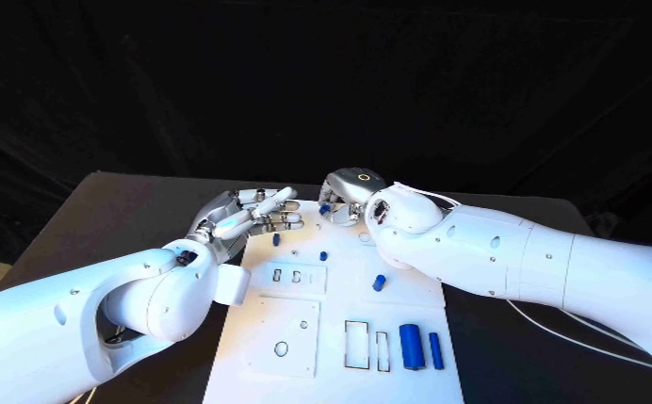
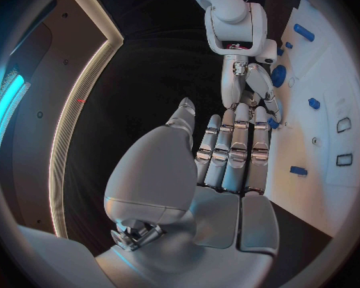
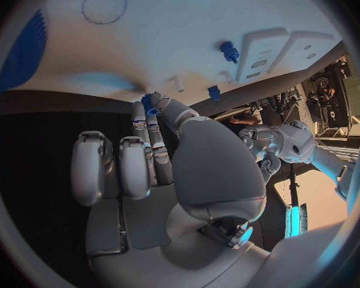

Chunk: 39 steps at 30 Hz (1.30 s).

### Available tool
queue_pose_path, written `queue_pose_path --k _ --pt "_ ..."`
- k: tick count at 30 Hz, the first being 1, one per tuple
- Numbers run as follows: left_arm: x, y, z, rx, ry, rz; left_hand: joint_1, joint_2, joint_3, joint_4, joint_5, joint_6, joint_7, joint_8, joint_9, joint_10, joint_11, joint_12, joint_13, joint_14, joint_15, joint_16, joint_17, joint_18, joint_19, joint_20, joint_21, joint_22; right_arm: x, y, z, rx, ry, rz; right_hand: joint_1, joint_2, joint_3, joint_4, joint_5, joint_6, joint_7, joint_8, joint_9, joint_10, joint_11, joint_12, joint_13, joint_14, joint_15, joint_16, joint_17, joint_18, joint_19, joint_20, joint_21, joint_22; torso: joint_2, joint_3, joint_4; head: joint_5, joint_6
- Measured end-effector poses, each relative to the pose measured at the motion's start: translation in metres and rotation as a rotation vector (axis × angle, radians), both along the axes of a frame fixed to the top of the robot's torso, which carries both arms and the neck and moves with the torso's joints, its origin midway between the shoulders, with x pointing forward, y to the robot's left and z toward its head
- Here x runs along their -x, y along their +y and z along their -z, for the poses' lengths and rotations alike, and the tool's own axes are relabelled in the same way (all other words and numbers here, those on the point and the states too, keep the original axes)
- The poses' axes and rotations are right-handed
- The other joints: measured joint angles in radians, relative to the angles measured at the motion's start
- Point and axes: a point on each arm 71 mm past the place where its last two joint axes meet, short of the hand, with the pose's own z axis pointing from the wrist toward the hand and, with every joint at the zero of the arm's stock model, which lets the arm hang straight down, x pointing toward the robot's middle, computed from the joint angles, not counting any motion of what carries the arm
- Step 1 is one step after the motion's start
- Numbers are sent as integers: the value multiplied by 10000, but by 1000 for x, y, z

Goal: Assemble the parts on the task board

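The white rectangular task board was seen lying lengthwise in the middle of the black table, with both silver many-fingered hands brought together over its far end. The left hand was held at the board's far left corner, its fingers stretched out straight and close side by side, nothing gripped in them (the left wrist view showed them bare). The right hand was held just across from it, and a small blue part was seen pinched between its thumb and a fingertip, right at the board's surface; the other fingers were curled in. Further small blue pieces were scattered on the board: a short blue peg near the middle, a tiny blue stud beside a raised white block with two slots, and two blue cylinders lying side by side near the board's near right edge, beside rectangular outlined recesses.
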Motion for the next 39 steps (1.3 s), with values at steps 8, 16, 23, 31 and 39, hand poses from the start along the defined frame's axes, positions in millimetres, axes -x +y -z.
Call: queue_pose_path --k 8,16,23,31,39 --pt "0 0 0 6 1 28 0 0 0 0 0 0 0 0 0 0 0 0 0 0 0 0 5 0 0 0 0 0 -2 1 1 103 65 46 -106 -106 152 152 3 -37 3 0 75 -2 -3 -12 161 0 0 0 -1 0 -39 39 0 -26 4 -4 11 9 -15" --pt "0 0 -1 7 1 43 0 0 0 0 0 0 0 0 0 0 0 0 0 0 0 0 7 0 0 0 0 1 -2 0 3 196 159 62 -626 -512 -17 531 -47 -1163 221 -388 100 -1181 210 -482 -57 -20 315 -127 -363 2 -426 316 -367 -524 4 -6 -5 35 -33" --pt "-1 2 -1 -12 -2 2 0 0 0 0 0 0 0 0 1 0 0 -41 0 0 0 0 7 -1 0 0 0 1 7 -13 1 109 220 -18 -703 -791 -415 660 -123 -1602 210 -389 -21 -1663 339 -466 -150 -34 328 -251 -640 2 -615 428 -585 -856 -2 0 -16 46 3" --pt "-2 8 -1 -49 1 -105 0 0 0 0 0 0 0 0 1 0 0 -71 0 0 0 0 6 -1 0 0 0 -8 25 -69 -13 -451 372 293 -517 -605 -399 843 343 -1254 196 -277 76 -155 57 398 112 -20 221 -129 -403 1 -225 266 -165 -74 -44 19 -81 10 41" --pt "-3 13 0 -74 5 -174 52 52 -28 -28 0 0 0 -38 1 0 1 -71 0 0 0 -73 16 -1 0 0 0 -22 34 -123 -16 -1434 1140 1079 -898 -1095 -1498 1253 722 -1584 117 -254 119 1261 -273 2529 1856 -24 34 459 418 -9 281 40 345 318 -104 51 -202 0 69"
